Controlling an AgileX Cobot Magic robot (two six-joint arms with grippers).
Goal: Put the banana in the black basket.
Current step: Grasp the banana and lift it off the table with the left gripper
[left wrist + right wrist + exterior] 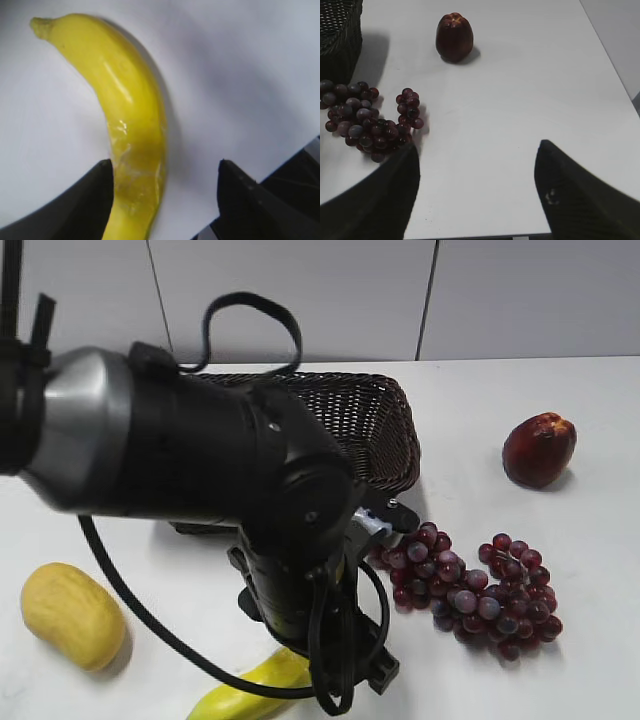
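Banana was still flat on the table, none of it in the black basket. I had the left gripper over it, fingers apart, one touching its side, no grasp yet. Right gripper was open, holding nothing, beside the grapes. Grasp, lift and drop were all left.

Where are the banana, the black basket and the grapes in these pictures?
banana (132, 115): left wrist view, middle of its yellow body.
black basket (385, 430): exterior view, woven right end wall.
grapes (365, 122): right wrist view, centre of the bunch.
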